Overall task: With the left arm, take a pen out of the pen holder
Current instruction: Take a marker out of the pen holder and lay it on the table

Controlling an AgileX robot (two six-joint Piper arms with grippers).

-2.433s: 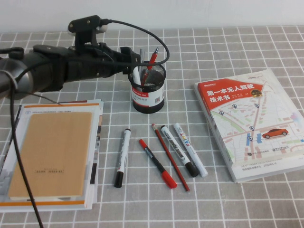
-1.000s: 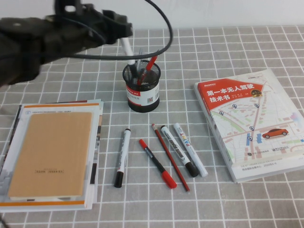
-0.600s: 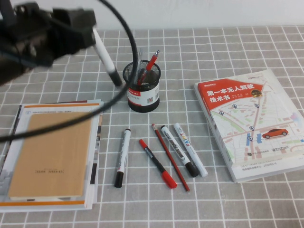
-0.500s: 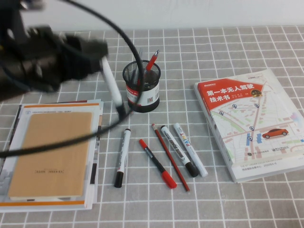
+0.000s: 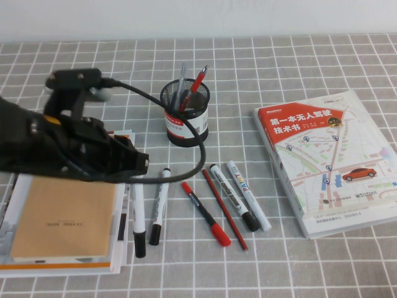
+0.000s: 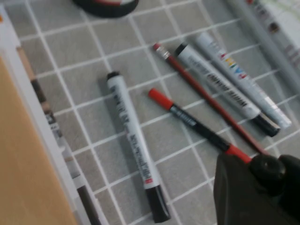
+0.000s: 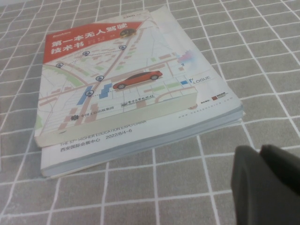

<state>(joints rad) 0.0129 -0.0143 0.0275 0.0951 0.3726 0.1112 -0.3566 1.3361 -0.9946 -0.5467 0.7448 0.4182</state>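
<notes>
The black mesh pen holder (image 5: 185, 118) stands at the back middle with a red pen (image 5: 196, 84) and a grey pen (image 5: 180, 79) in it. My left gripper (image 5: 138, 167) sits low to the front left of the holder, shut on the upper end of a white marker (image 5: 138, 214) with a black cap. The marker points toward the table's front edge, between the notebook stack and a loose marker (image 5: 159, 208). I cannot tell whether it touches the table. My right gripper (image 7: 267, 183) is outside the high view; its fingers are together beside a corner of the map-cover book (image 7: 126, 79).
Other pens lie in a row in front of the holder: a red pen (image 5: 205, 213), a red pencil (image 5: 222, 205), a black-and-white marker (image 5: 234, 197) and a white paint marker (image 5: 248, 195). A notebook stack (image 5: 62, 211) lies at the left, the book (image 5: 329, 161) at the right.
My left arm lifted the white marker out of the holder, swung it left and down toward the front. The marker is now low beside the loose marker.
</notes>
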